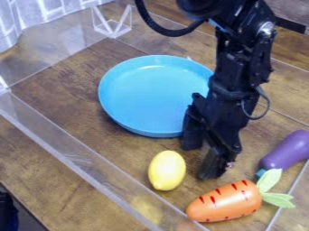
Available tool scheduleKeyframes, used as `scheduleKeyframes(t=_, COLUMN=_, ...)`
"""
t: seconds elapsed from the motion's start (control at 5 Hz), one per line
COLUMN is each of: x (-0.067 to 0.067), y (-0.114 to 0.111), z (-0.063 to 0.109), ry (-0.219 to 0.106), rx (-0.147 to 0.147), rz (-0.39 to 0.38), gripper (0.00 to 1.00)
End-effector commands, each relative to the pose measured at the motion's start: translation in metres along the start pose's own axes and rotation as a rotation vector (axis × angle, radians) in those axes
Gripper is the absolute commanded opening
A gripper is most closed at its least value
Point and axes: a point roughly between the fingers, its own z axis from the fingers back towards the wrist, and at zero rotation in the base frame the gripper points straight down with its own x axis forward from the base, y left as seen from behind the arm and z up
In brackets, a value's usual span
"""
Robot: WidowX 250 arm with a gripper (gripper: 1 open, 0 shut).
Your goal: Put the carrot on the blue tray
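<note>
The carrot lies at the lower right on the wooden table, stubby and orange with a light green top pointing right. The blue tray sits in the middle, round with a low rim, nothing in it. My black gripper points down just above and left of the carrot, between the tray's near edge and the carrot. Its fingers stand apart, open, with nothing between them.
A yellow lemon lies left of the carrot, close to the gripper. A purple eggplant rests at the right edge. Clear plastic walls run along the front and left of the table.
</note>
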Motion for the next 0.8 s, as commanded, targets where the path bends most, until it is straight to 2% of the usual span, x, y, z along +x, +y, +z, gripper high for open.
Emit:
scheduleKeyframes(t=0.0, x=0.0098, y=0.0039, z=0.0046, ry=-0.031, rx=0.004, rz=0.019, gripper=1.0)
scheduleKeyframes(t=0.2, x=0.0168, y=0.0037, z=0.0036, ry=-0.035, rx=0.001, rz=0.027, gripper=0.0)
scheduleKeyframes(t=0.6, x=0.0126, y=0.0124, z=0.0096, ry=-0.049, rx=-0.008, rz=-0.011, gripper=0.0)
